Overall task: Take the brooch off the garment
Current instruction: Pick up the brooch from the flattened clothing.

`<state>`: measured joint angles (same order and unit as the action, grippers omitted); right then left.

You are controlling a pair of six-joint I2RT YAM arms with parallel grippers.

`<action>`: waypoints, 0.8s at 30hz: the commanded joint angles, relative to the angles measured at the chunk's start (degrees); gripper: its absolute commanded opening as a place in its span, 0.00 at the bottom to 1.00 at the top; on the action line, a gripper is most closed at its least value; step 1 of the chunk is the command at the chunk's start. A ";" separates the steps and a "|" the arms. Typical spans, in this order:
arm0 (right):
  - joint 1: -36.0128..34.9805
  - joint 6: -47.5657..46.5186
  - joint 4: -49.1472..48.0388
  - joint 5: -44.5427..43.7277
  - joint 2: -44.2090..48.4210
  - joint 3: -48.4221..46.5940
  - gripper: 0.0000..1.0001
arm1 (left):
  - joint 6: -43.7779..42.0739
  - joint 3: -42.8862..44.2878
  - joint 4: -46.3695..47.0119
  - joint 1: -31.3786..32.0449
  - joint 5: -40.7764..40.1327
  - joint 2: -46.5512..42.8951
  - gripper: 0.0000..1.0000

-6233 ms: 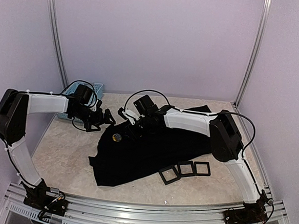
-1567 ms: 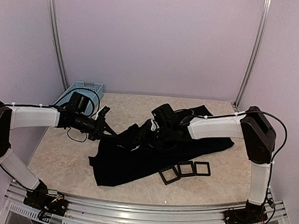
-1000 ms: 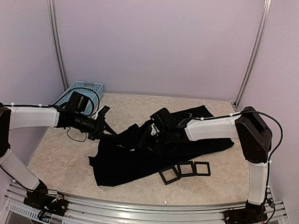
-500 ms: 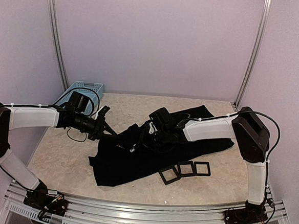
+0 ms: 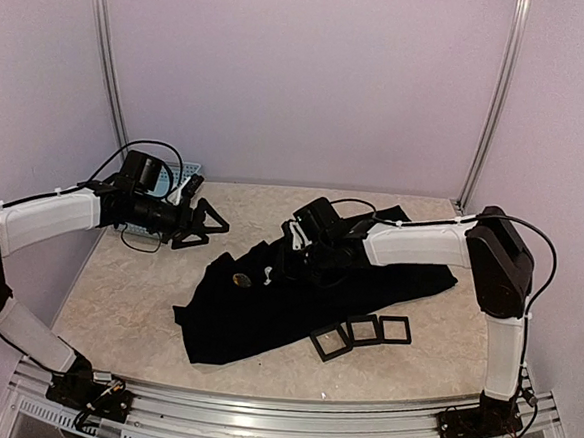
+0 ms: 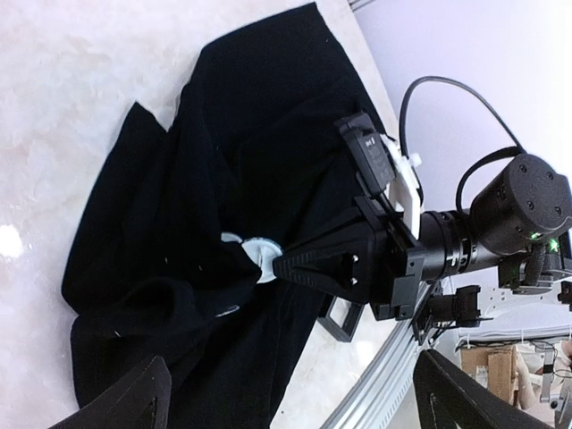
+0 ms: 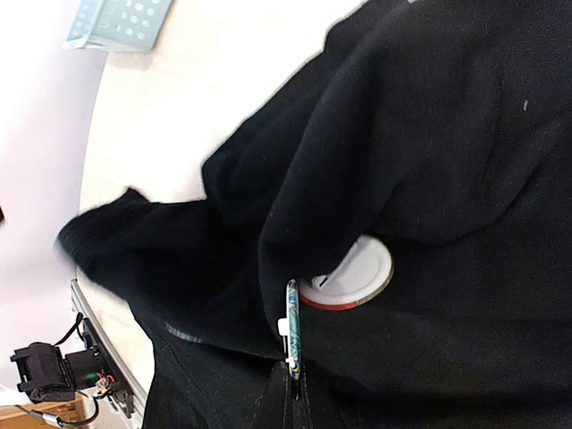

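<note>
Marbled worktop [image 5: 126, 298] carries the black garment [image 5: 265, 312] at centre. Left gripper [image 5: 209, 223] hangs apart, clear of the cloth. Right gripper [image 6: 279, 265] clamps the brooch [image 7: 291, 331] edge-on in a fold. Step: extraction. Next move: draw it free, probably restraining the cloth.

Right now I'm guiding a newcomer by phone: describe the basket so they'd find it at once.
Go to the table's far left corner. There, partly hidden behind the left arm, sits the basket. Its light-blue perforated walls set it apart from the black garment and square frames.
</note>
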<state>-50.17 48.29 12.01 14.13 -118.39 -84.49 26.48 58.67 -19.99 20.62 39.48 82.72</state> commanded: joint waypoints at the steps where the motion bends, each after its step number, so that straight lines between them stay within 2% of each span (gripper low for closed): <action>1: 1.06 -13.35 1.52 -3.91 3.95 -2.63 0.00 | -1.53 4.86 0.70 -2.04 1.40 1.60 0.94; 6: 2.41 -17.19 -5.13 -0.43 4.50 -1.09 0.00 | -2.79 9.04 4.57 -3.18 9.10 8.24 0.97; 14: 7.03 -19.81 -17.66 14.15 2.19 0.73 0.00 | -6.36 11.32 11.17 -4.49 18.06 18.36 0.96; 21: 9.43 -21.76 -17.26 24.09 -2.24 -3.60 0.00 | -9.36 15.39 10.57 -4.54 23.47 24.99 0.93; 24: 10.18 -21.45 -17.44 27.61 -3.78 -4.81 0.00 | -10.88 16.15 9.67 -4.38 23.42 26.00 0.86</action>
<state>-40.93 27.75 -3.64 34.24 -119.24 -87.05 19.16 72.71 -10.31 16.21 59.99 107.37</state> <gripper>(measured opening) 0.020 0.900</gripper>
